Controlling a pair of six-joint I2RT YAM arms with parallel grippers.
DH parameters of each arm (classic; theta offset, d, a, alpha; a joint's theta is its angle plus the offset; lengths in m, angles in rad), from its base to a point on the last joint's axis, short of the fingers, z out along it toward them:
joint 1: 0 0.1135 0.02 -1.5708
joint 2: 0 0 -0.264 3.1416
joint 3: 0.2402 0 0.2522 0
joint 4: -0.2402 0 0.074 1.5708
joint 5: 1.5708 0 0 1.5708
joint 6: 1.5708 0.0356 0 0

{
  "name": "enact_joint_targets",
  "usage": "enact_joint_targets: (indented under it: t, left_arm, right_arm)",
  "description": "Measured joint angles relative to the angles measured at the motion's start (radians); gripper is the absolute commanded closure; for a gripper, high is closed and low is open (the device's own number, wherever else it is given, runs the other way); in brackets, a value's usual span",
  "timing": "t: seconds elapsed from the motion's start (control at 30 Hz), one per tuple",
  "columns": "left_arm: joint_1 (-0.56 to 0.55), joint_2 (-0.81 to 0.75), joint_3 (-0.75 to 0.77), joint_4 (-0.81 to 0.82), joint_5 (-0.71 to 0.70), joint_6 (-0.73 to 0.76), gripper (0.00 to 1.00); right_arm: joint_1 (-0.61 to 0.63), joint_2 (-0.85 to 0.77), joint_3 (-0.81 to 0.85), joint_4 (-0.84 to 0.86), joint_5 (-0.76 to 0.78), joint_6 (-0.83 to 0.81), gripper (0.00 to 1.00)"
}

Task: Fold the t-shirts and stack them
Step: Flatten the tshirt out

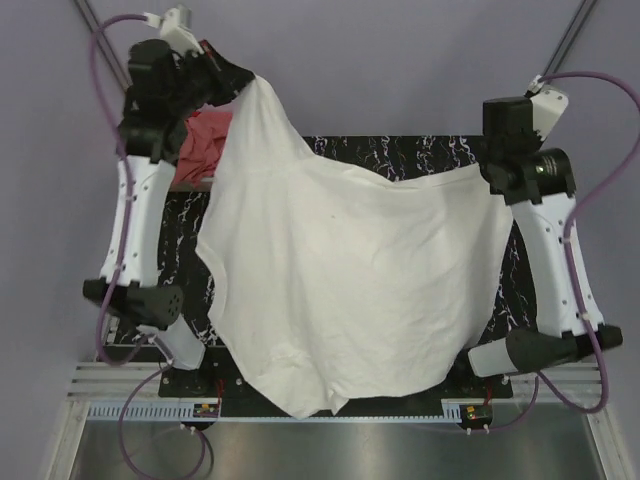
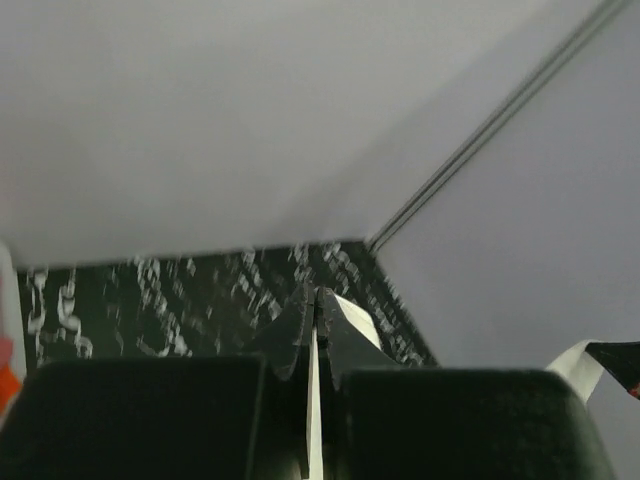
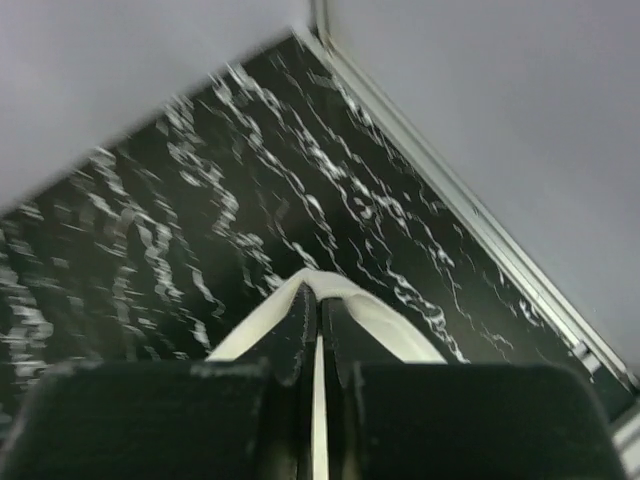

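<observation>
A plain white t-shirt (image 1: 340,280) hangs spread out over the black marbled table (image 1: 400,150), held up between both arms. My left gripper (image 1: 245,78) is raised at the far left and shut on one corner of it; in the left wrist view a thin white cloth edge (image 2: 356,320) shows pinched at the closed left gripper (image 2: 316,298). My right gripper (image 1: 497,178) grips the other corner at the far right; in the right wrist view white cloth (image 3: 392,322) folds over the shut right gripper (image 3: 320,296). A crumpled salmon-red t-shirt (image 1: 205,140) lies behind the left arm.
The hanging shirt covers most of the table and reaches the near edge. A metal rail (image 1: 320,412) runs along the front between the arm bases. Purple cables (image 1: 105,60) loop beside each arm. Grey walls enclose the table at the back and sides.
</observation>
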State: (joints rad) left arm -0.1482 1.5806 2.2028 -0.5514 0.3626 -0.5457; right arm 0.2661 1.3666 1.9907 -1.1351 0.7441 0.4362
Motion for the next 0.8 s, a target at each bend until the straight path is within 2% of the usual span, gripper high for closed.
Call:
enact_joint_targets:
  t: [0.03, 0.07, 0.13, 0.2, 0.27, 0.3, 0.4, 0.5, 0.67, 0.8]
  left_arm:
    - [0.0, 0.064, -0.019, 0.0, 0.0, 0.003, 0.97]
    - [0.0, 0.134, -0.036, -0.005, 0.0, 0.006, 0.89]
    - [0.0, 0.278, -0.037, -0.036, 0.003, 0.023, 0.82]
    - [0.0, 0.425, 0.002, -0.103, 0.008, 0.044, 0.7]
    - [0.001, 0.53, 0.016, -0.155, 0.009, 0.061, 0.62]
    - [0.001, 0.561, -0.001, -0.182, 0.008, 0.068, 0.54]
    - [-0.001, 0.549, -0.158, -0.224, -0.008, 0.083, 0.45]
    - [-0.007, 0.463, -0.329, -0.234, -0.045, 0.094, 0.46]
    - [-0.055, 0.206, -0.599, -0.189, -0.121, 0.109, 0.48]
    - [-0.098, 0.069, -0.769, -0.128, -0.158, 0.108, 0.49]
  right_arm:
    - [-0.034, 0.039, -0.052, 0.022, -0.014, 0.003, 0.88]
    - [-0.08, 0.085, -0.112, 0.039, -0.053, 0.011, 0.61]
    - [-0.16, 0.151, -0.185, 0.06, -0.112, 0.028, 0.33]
    - [-0.229, 0.22, -0.232, 0.072, -0.187, 0.043, 0.17]
    - [-0.267, 0.269, -0.266, 0.089, -0.243, 0.048, 0.08]
    - [-0.274, 0.277, -0.294, 0.103, -0.272, 0.05, 0.02]
    - [-0.268, 0.265, -0.389, 0.13, -0.347, 0.048, 0.0]
    - [-0.264, 0.223, -0.491, 0.155, -0.417, 0.047, 0.0]
    - [-0.263, 0.15, -0.637, 0.2, -0.534, 0.048, 0.0]
    - [-0.263, 0.166, -0.707, 0.226, -0.62, 0.05, 0.0]
